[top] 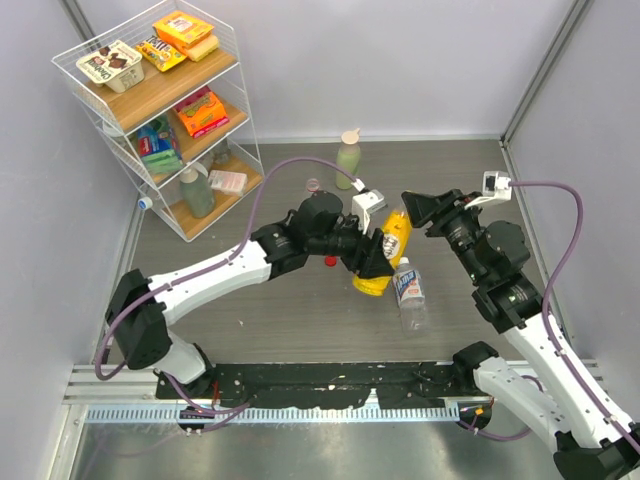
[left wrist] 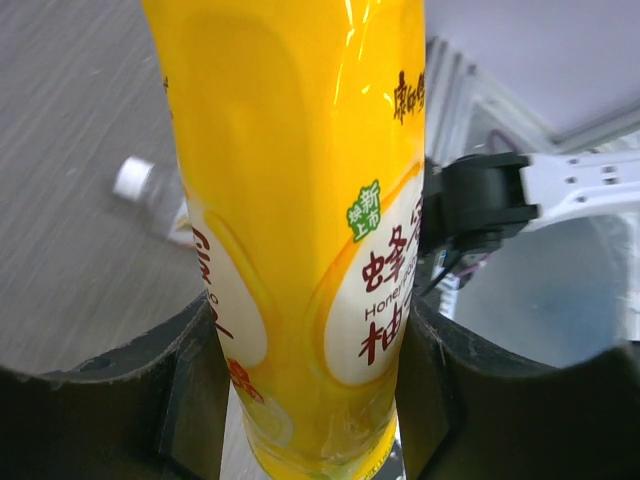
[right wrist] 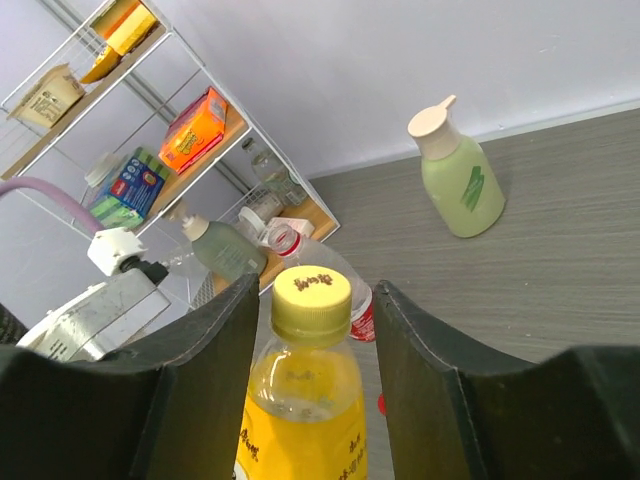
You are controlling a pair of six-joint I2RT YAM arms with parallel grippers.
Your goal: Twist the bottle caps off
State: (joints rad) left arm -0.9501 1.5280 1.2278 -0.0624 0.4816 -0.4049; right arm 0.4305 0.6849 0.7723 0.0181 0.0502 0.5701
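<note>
Setting: a grey wood-grain bench [top: 300,320] boxed in by pale walls, with a wire rack [top: 160,110] of packets in the far-left corner.
Yellow bottle [top: 397,235]: held mid-bench. In the top view its long axis runs from near-left to far-right, neck end toward the right arm.
Yellow cap [right wrist: 312,300]: on that neck, its top facing the right wrist camera.
Left end effector [top: 375,255]: closed on the yellow bottle's body, one finger against each side of the label.
Right end effector [right wrist: 318,295]: straddles the yellow cap, slightly parted (a slim gap shows on each side), gripping nothing.
Red cap [top: 330,261]: loose on the bench, just left of the left end effector.
Pale cap [left wrist: 130,178]: on the clear bottle [top: 409,292], which lies on its side just beside the yellow bottle.
Room: a stretch of bench separates the held bottle from the pale green bottle [top: 348,156] by the far wall. The right wall stands close beside the right arm.
</note>
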